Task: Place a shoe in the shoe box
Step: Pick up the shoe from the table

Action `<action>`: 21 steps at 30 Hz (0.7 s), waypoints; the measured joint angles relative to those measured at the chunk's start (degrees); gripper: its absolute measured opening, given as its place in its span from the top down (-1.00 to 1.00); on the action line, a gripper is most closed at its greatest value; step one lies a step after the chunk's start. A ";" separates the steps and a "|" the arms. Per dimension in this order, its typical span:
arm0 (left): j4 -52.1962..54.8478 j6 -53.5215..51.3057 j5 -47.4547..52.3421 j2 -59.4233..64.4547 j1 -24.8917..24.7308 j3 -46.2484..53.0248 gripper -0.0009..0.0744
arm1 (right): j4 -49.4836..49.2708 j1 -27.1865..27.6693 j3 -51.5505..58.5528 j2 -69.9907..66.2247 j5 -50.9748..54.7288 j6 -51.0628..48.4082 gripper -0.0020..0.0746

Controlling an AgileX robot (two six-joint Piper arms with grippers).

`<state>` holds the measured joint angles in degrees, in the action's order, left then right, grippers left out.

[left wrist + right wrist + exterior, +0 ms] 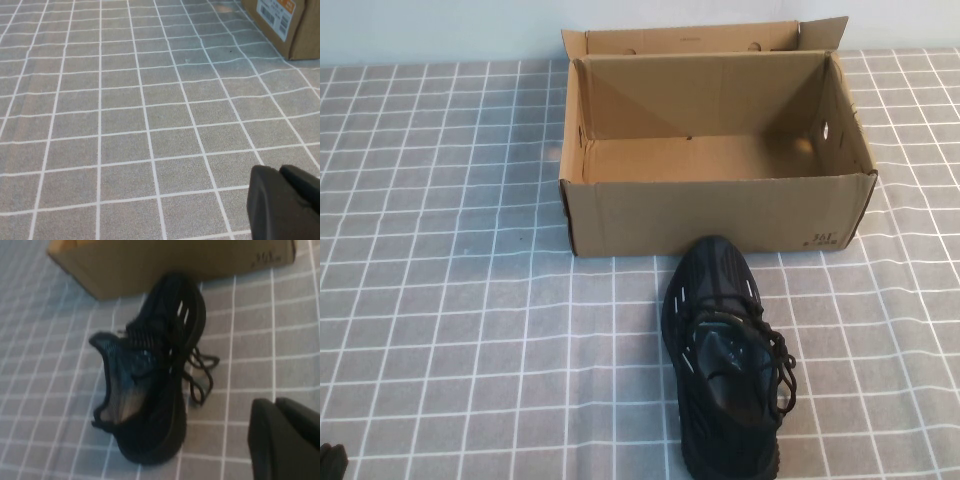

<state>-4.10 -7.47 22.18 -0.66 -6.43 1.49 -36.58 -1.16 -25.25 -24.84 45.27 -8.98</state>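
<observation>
Shoe (725, 355) nearest me, upright on the checked tablecloth (450, 300), toe touching or almost touching the front wall of the shoe box (715, 215); nothing gripped yet.

I take the box as my landmark: it stands open and empty, flaps up, and the shoe lies just in front of it, toward its right half, heel pointing away from the box. Right gripper (285, 440) hovers near the shoe's heel side, short of it, fingers pressed together and holding nothing. Left gripper (285, 202) sits well off from the box's left corner, over bare cloth, fingers likewise together, idle. Risks as I judge them: loose laces (782, 375) trailing on the shoe's right could snag a finger; a knit collar pinch may slip; lifting too low could knock the toe against the front wall and shove the box.
</observation>
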 joint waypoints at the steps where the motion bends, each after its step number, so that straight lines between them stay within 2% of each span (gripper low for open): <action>1: 0.00 0.00 0.00 0.00 0.00 0.00 0.98 | 0.84 0.00 -2.14 -3.42 2.66 -1.49 0.99; 7: 0.00 0.00 0.00 0.00 0.00 0.00 0.98 | 3.07 -0.25 -11.55 -20.40 9.17 -8.59 0.99; 12: 0.00 0.00 0.00 0.00 0.00 0.00 0.98 | 3.93 -4.84 -18.66 -32.51 9.41 -11.86 0.99; 17: 0.00 0.00 0.00 0.00 0.00 0.00 0.98 | 8.99 -18.23 -28.44 -43.39 9.41 -13.55 0.99; 21: 0.00 0.00 0.00 0.00 0.00 0.00 0.98 | 13.43 -28.82 -35.98 -50.88 9.98 -18.48 0.99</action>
<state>-4.10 -7.47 22.18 -0.66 -6.43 1.49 -23.15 -29.98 -61.23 -75.72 55.25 -27.46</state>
